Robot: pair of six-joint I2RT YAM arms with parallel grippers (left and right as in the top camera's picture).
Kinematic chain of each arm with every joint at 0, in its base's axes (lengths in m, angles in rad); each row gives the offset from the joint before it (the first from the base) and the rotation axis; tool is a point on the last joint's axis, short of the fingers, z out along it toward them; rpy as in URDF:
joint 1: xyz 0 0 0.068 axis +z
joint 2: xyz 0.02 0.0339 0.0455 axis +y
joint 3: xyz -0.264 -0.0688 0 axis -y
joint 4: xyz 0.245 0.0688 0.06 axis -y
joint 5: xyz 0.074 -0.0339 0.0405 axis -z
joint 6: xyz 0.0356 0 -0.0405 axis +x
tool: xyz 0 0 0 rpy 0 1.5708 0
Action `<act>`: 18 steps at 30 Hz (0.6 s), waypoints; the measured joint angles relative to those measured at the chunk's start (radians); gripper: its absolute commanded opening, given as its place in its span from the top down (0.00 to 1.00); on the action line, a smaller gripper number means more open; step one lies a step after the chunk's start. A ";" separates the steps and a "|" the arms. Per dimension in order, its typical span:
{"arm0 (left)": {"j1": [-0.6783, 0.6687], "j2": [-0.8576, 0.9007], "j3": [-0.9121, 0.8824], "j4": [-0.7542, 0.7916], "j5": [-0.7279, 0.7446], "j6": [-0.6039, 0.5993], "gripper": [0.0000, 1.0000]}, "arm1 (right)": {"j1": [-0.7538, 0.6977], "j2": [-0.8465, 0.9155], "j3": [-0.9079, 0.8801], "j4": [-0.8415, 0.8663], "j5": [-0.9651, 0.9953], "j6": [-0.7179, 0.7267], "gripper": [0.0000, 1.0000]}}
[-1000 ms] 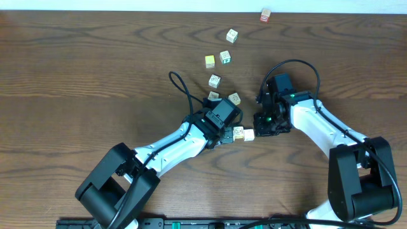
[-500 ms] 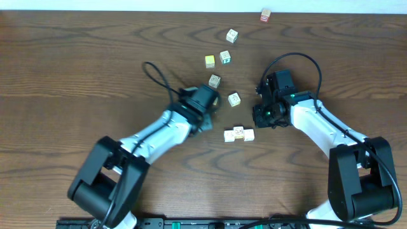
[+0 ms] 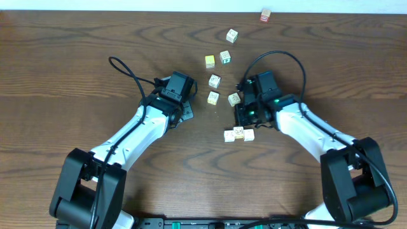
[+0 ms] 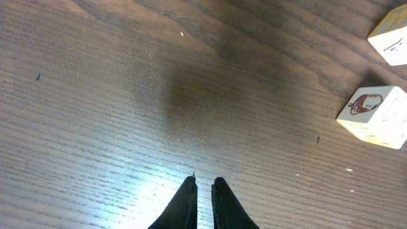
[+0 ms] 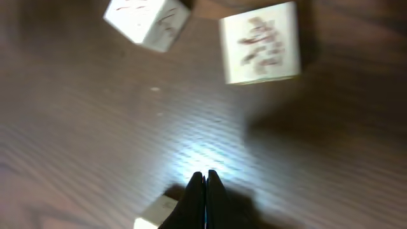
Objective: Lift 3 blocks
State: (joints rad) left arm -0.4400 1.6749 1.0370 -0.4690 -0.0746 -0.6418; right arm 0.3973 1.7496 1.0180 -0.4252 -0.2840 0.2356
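While both arms hang over the table [image 3: 76,76], the three blocks [image 3: 239,133] sit side by side in a short row on the wood, unheld, just off table centre toward 4 o'clock. Left tool [image 4: 202,191]: clenched on nothing, over bare wood, row well off at its 4 o'clock in the overhead view. Right tool [image 5: 205,181]: clenched, empty, row close by at its 6 o'clock; other loose cubes [image 3: 215,81] lie scattered toward 12 o'clock of the row.
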 measured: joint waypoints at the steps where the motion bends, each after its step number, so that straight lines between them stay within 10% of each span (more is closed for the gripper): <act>1: 0.000 0.000 0.000 -0.004 0.000 0.002 0.89 | 0.008 0.000 0.000 0.000 0.004 0.005 0.99; 18: 0.000 0.000 0.000 -0.056 -0.003 0.014 0.89 | 0.020 0.000 0.000 -0.109 0.045 0.048 0.99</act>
State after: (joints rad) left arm -0.4400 1.6749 1.0370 -0.5251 -0.0780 -0.6277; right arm 0.4171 1.7496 1.0180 -0.5339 -0.2386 0.2840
